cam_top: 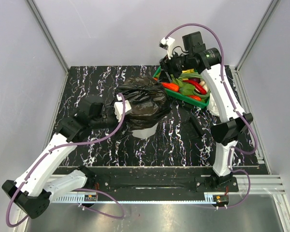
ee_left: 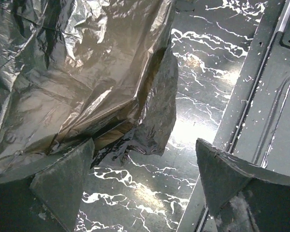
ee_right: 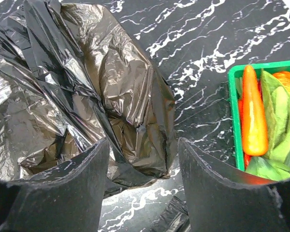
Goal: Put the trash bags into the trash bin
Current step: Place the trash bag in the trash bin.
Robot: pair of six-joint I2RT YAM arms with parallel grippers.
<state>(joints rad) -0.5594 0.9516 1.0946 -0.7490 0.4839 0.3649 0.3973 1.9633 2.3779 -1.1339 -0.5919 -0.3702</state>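
Trash bags (cam_top: 142, 99), crinkled glossy black film, heap in the middle of the desk (cam_top: 183, 140) over the faceted white trash bin (cam_top: 146, 131); a green tray (cam_top: 186, 98) sits at the far edge, right of centre. Left wrist: my left claw (ee_left: 144, 145) gapes wide, empty. Right wrist: my right claw (ee_right: 142, 142) stands parted, holding nothing, above the film.

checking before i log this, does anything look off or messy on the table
Yes: the trash bag lies crumpled over the trash bin, hiding all but a white patch on its near side. It looks draped over the bin, not tucked in. The green tray of vegetables looks tidy.
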